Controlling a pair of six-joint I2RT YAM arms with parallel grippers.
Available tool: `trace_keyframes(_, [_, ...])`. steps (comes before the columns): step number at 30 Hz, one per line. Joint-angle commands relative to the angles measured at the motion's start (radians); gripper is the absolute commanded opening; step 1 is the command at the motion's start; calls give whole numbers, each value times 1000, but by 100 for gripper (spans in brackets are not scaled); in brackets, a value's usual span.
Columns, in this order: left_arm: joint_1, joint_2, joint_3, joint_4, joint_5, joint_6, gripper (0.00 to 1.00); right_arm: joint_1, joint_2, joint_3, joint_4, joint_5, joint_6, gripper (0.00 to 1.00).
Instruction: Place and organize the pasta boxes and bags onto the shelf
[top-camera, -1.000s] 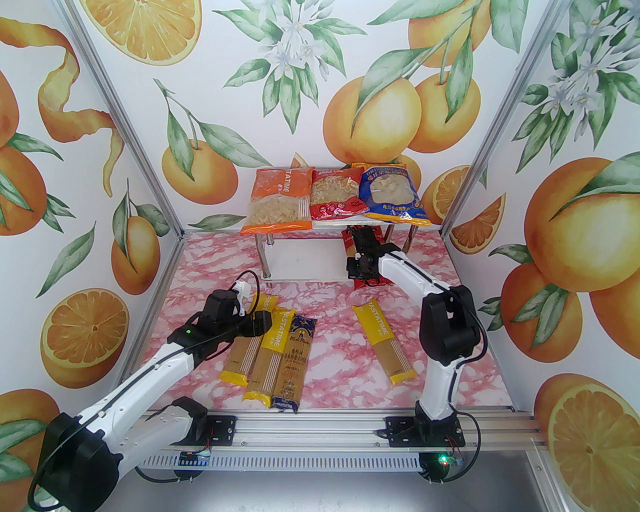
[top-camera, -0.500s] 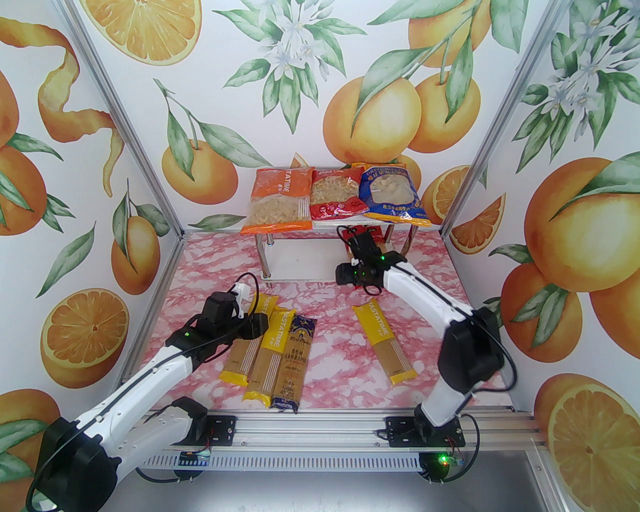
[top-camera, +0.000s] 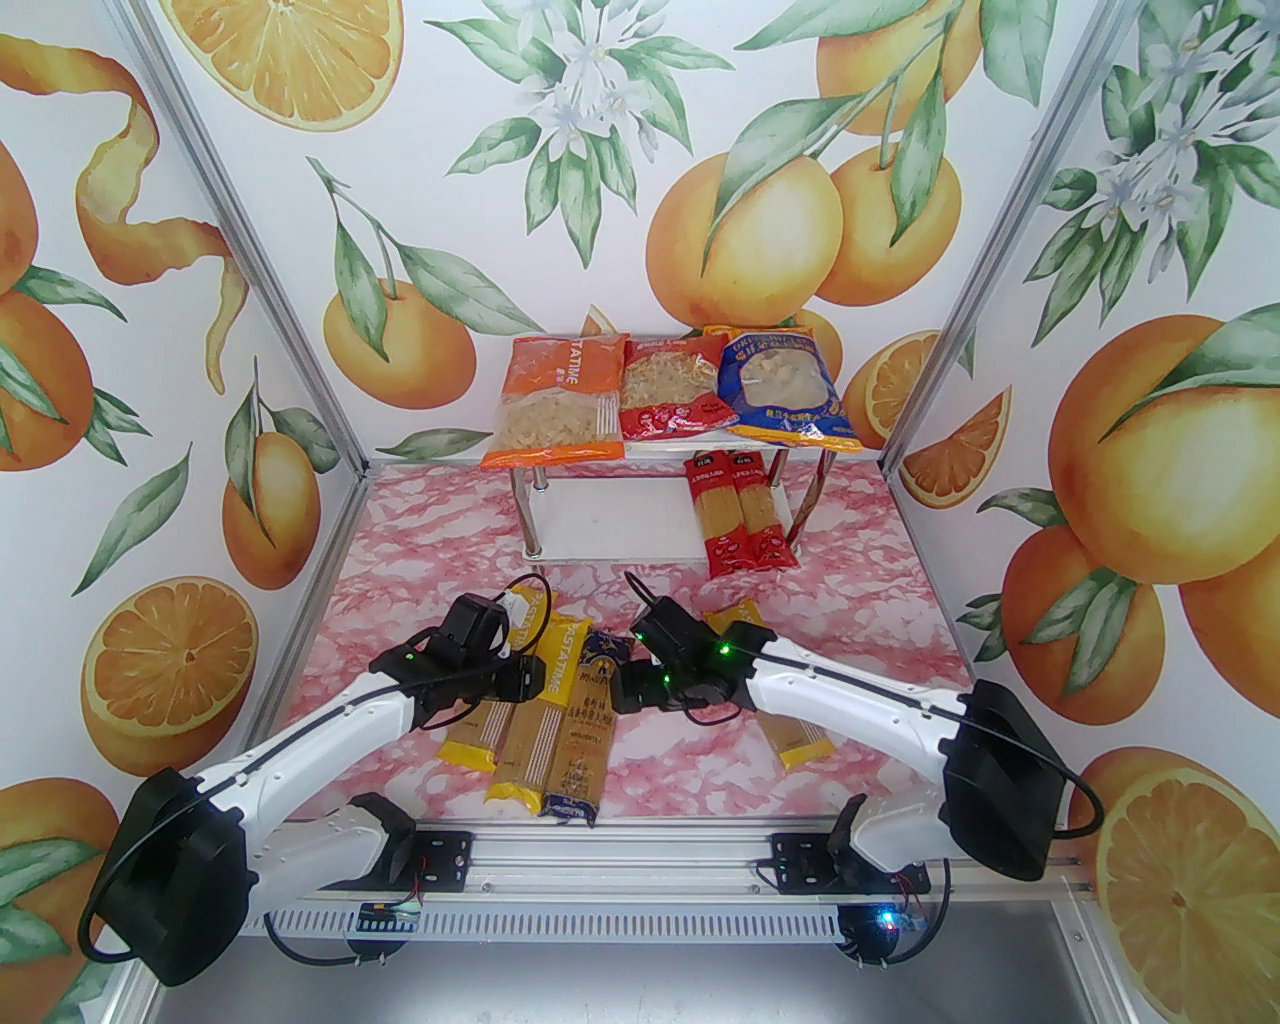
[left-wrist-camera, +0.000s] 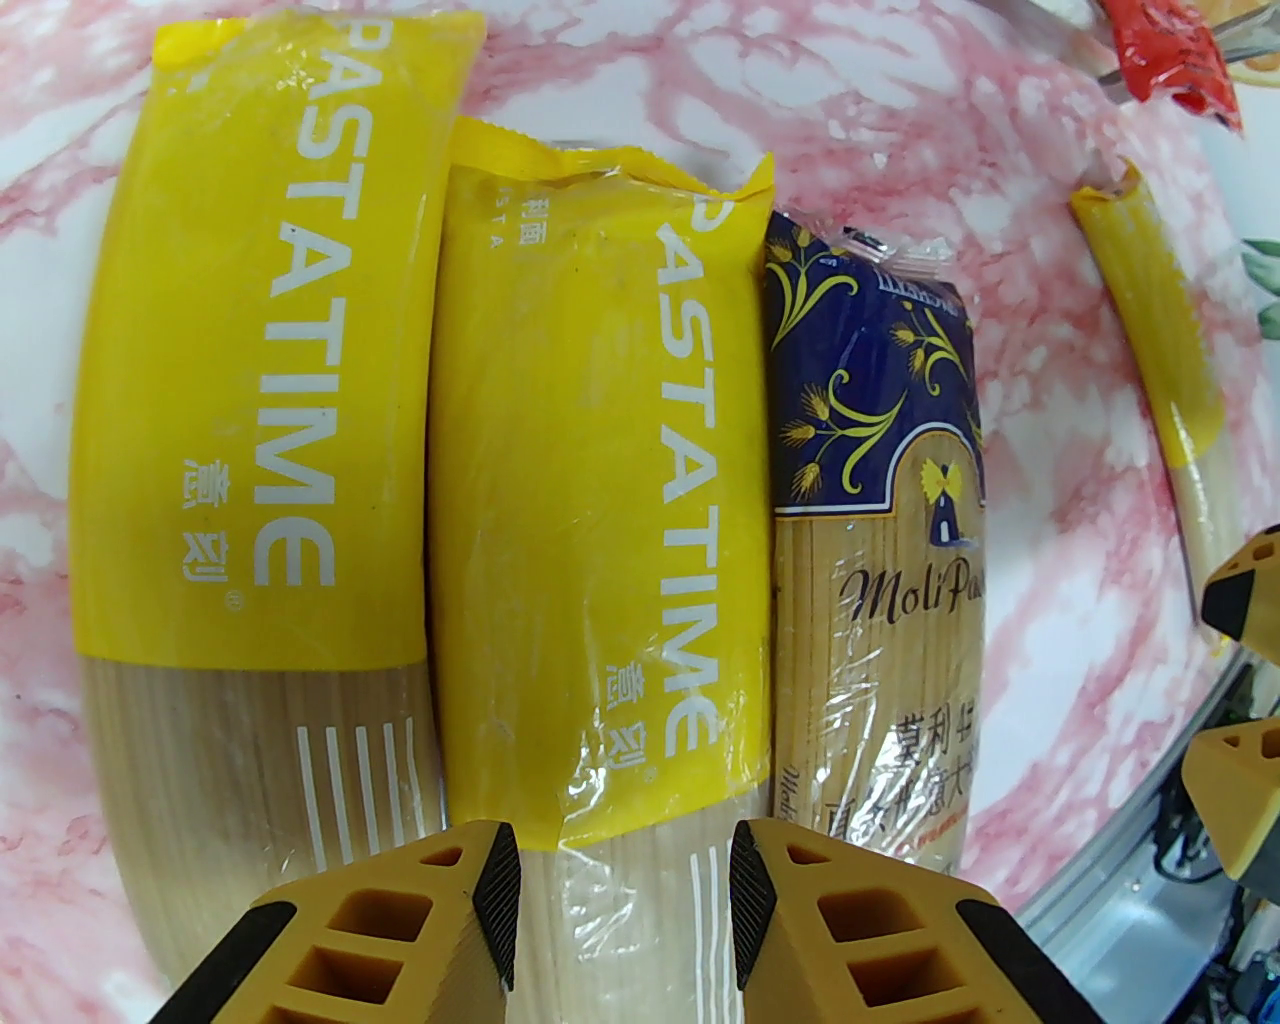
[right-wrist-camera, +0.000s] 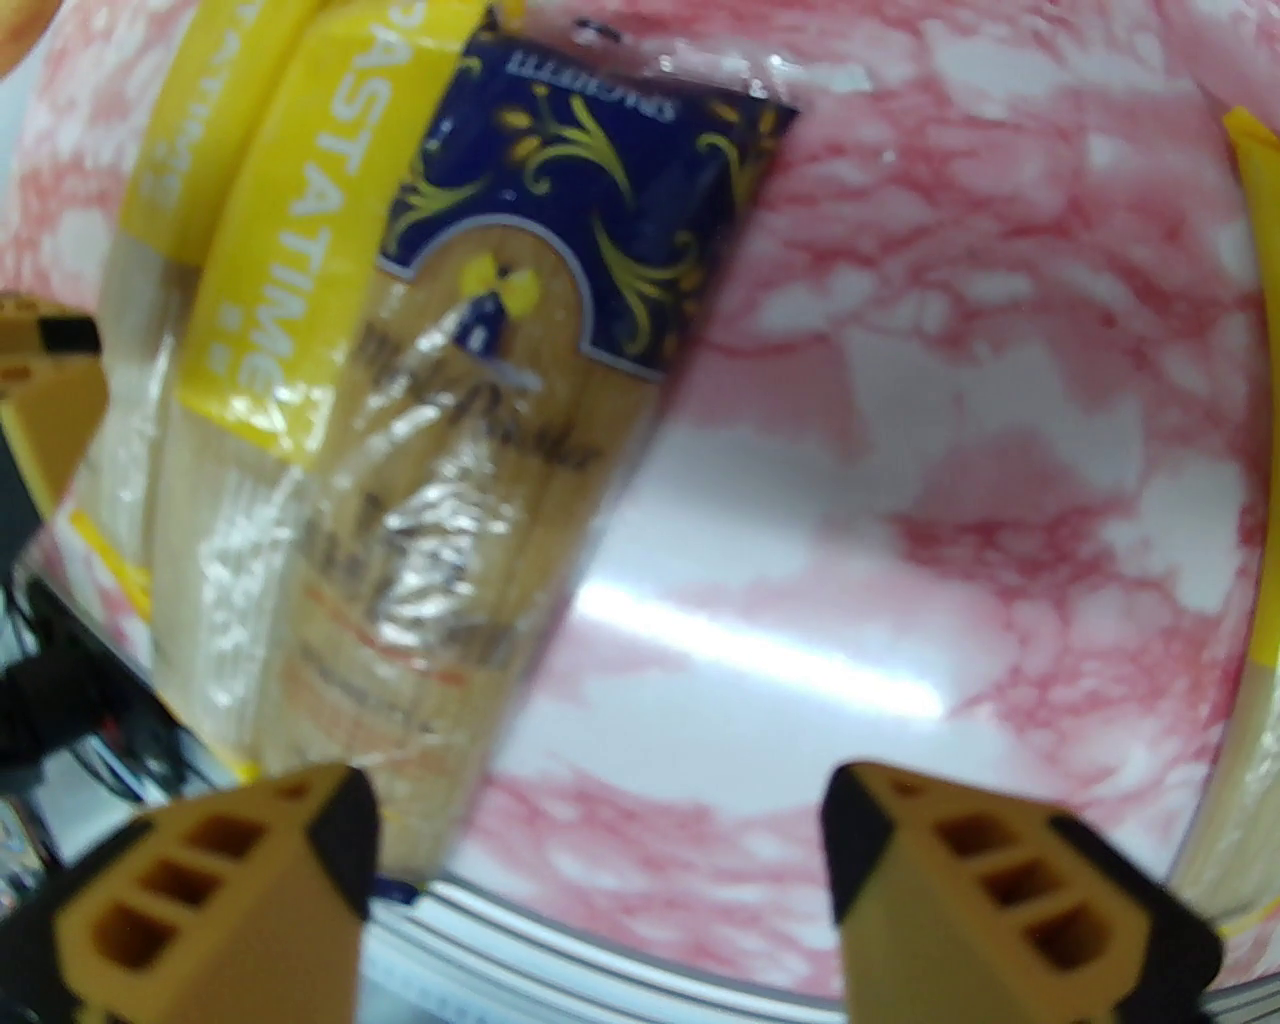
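Middle yellow pack (left-wrist-camera: 600, 480) reads PASTATIME; left pincer (left-wrist-camera: 622, 875) and right pincer (right-wrist-camera: 600, 830) both spread.

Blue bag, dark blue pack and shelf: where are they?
Blue bag (top-camera: 782, 385): top view, its clear window.
Dark blue pack (left-wrist-camera: 880, 540): left wrist view, middle of its label.
Shelf (top-camera: 610, 520): top view, bare lower board.

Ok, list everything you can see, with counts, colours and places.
Orange bag, red bag, blue bag: one each, shelf's top tier, left to right.
Red spaghetti packs: two, lower tier, right end.
Yellow spaghetti packs: three, two together on the table, one partly under the right arm.
Dark blue spaghetti pack: one, right of the yellow pair.
Shelf: one, white, table's back.
Table: one, pink marble.
Left gripper: open, over a yellow pack.
Right gripper: open, beside the dark blue pack.
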Motion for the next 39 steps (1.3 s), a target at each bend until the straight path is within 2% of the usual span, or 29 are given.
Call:
trace_keyframes(1, [-1, -14, 5, 63, 32, -29, 59, 119, 90, 55, 60, 33, 99, 91])
trace_keyframes(5, [9, -63, 3, 71, 38, -27, 66, 170, 191, 99, 95, -28, 129, 93])
trace_keyframes(16, [59, -195, -37, 80, 68, -30, 68, 225, 284, 186, -41, 23, 135, 97])
trace_keyframes(23, [79, -221, -63, 98, 82, -34, 68, 226, 348, 209, -78, 19, 120, 97])
trace_keyframes(30, [99, -230, -75, 106, 90, -30, 69, 226, 437, 285, -185, 75, 67, 96])
trace_keyframes(39, [109, -206, -69, 122, 102, -27, 69, 185, 413, 167, -227, 94, 42, 92])
